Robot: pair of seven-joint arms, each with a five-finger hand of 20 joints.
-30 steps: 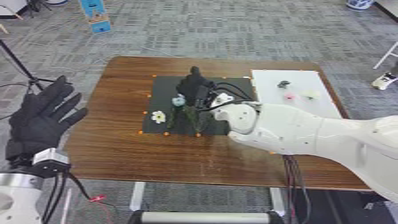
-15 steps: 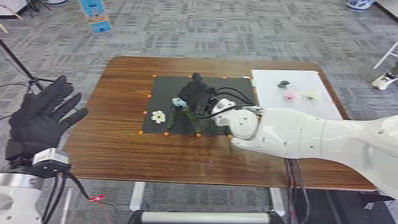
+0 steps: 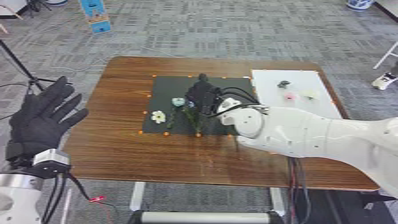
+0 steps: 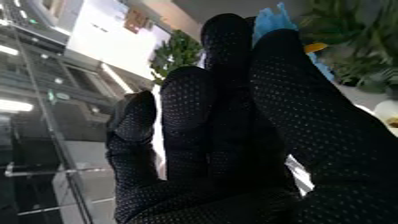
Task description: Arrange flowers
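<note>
Black mat [image 3: 166,86] below, right hand [image 3: 203,93] pinches blue flower [image 4: 274,22] between thumb and fingers.

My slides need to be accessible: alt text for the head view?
The robot's right hand is over a black mat on a brown table, beside a light blue flower; a white flower lies farther left. Pink and cream flowers lie on a white board. The left hand is open.
</note>
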